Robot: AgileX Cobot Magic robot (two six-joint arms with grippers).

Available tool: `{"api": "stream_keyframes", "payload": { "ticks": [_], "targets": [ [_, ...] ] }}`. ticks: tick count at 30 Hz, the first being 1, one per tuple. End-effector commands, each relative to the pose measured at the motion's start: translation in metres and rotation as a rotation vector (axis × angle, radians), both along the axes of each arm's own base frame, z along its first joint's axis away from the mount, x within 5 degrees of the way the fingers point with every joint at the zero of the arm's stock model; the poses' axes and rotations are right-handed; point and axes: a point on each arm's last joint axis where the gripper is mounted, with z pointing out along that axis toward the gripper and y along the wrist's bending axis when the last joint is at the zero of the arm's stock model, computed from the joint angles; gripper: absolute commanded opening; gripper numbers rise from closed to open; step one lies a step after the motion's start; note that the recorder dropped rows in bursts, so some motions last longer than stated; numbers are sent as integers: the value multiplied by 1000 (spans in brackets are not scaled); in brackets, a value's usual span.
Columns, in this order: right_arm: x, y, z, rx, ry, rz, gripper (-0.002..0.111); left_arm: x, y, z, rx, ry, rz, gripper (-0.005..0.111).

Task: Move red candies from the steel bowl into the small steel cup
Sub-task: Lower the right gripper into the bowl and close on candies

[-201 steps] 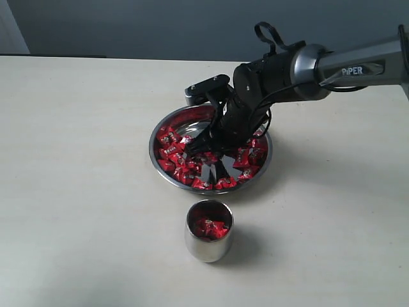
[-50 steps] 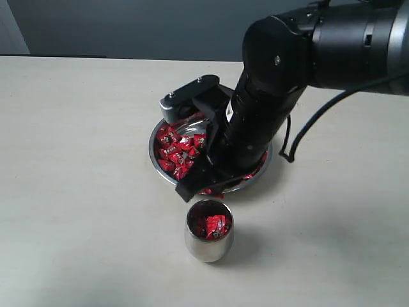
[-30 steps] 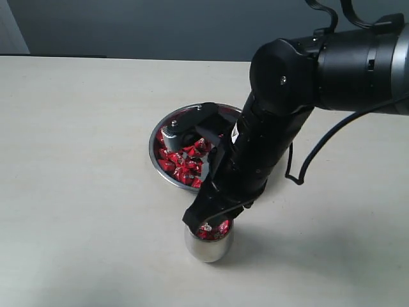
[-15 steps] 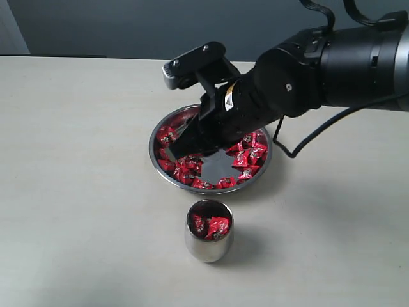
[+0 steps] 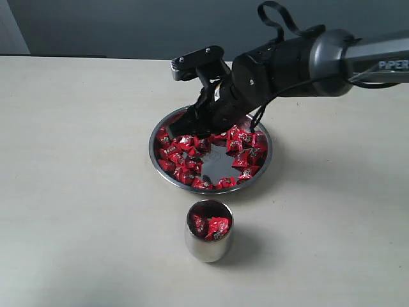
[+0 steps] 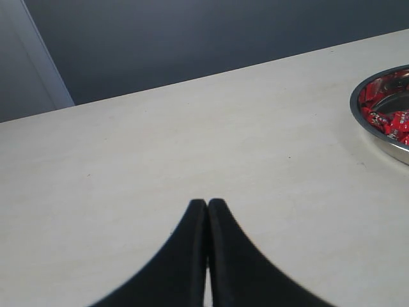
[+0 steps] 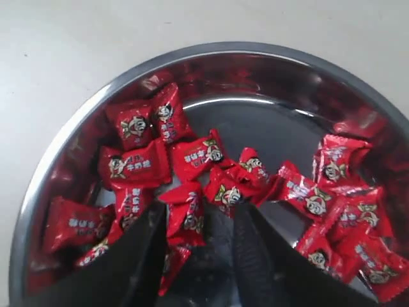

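Observation:
The steel bowl (image 5: 155, 155) sits mid-table with several red candies (image 5: 182, 146) round its dark, bare middle. In front of it stands the small steel cup (image 5: 206, 248), with red candies (image 5: 215, 226) inside. My right gripper (image 5: 192, 130) hangs low over the bowl's far-left part. In the right wrist view this gripper (image 7: 201, 222) is open, its fingers (image 7: 146, 252) standing either side of one red candy (image 7: 189, 217) in the bowl (image 7: 56, 161). My left gripper (image 6: 207, 204) is shut and empty over bare table. The bowl's rim (image 6: 358, 118) shows at that view's edge.
The pale tabletop (image 5: 77, 192) spreads around the bowl and cup. A dark wall (image 5: 128, 25) runs behind the table's far edge. The right arm's cable (image 5: 278, 19) loops above its wrist.
A second ago the right gripper was over the cup. It has since swung back and come down over the far-left part of the bowl, jaws apart.

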Motion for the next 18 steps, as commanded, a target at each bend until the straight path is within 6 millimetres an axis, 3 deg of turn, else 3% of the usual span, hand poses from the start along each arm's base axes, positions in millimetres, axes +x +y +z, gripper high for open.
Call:
{"api": "stream_keyframes", "payload": {
  "ticks": [1, 3, 15, 18],
  "targets": [
    [14, 8, -14, -23, 36, -6, 41, 0, 0, 1, -5, -12, -1, 0],
    [18, 12, -18, -33, 47, -5, 46, 0, 0, 1, -5, -12, -1, 0],
    [24, 15, -45, -81, 114, -8, 46, 0, 0, 1, -5, -12, -1, 0],
    [25, 15, -45, -76, 109, -10, 40, 0, 0, 1, -5, -12, -1, 0]
  ]
}}
